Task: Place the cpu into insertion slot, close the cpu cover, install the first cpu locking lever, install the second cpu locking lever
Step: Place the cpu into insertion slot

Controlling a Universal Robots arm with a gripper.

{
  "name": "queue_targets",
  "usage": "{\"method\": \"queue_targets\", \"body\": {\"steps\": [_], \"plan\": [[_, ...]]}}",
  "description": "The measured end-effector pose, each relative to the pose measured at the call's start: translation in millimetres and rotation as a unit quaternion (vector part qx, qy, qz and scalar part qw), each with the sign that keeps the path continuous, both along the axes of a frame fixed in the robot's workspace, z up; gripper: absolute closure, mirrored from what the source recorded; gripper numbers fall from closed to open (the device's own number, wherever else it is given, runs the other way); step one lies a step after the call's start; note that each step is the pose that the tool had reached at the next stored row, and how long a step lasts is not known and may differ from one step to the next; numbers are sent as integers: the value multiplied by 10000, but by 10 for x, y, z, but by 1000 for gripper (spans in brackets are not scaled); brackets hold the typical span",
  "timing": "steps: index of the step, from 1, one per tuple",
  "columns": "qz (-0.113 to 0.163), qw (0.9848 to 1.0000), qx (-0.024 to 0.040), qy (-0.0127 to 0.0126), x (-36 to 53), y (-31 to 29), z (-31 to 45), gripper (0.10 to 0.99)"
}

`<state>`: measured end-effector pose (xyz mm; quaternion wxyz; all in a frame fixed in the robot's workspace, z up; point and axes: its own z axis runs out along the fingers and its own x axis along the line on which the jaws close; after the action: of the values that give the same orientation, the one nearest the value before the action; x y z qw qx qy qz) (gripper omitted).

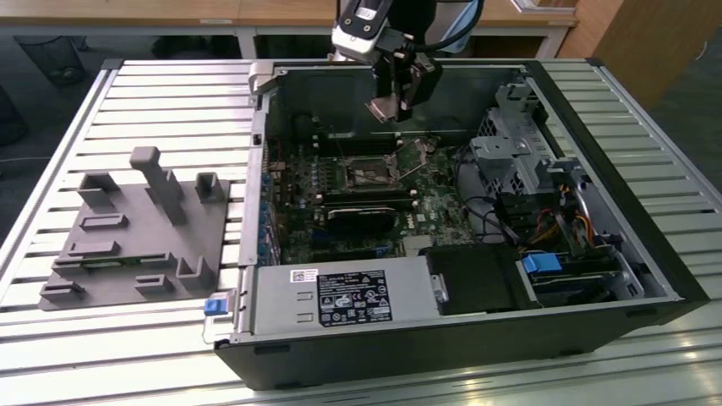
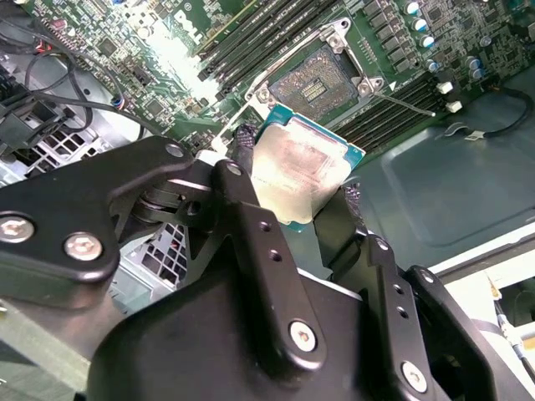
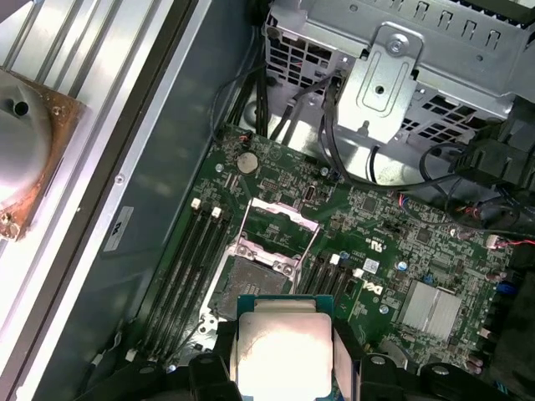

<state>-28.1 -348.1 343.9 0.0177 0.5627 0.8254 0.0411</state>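
1. The computer case lies open on the table. In the exterior view the fixture block sits on the table at the case's nine o'clock, apart from it.
2. The insertion slot sits on the motherboard inside the case. The power supply is at its six o'clock and the drive cage at its three o'clock.
3. My hand hangs above the case at the slot's twelve o'clock, with the cpu gripped in it, clear of the board.
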Motion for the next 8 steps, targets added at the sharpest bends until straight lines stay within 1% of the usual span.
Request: {"method": "queue_targets", "body": {"steps": [8], "plan": [[-20, 10000, 0, 0, 0, 0, -2, 549]]}}
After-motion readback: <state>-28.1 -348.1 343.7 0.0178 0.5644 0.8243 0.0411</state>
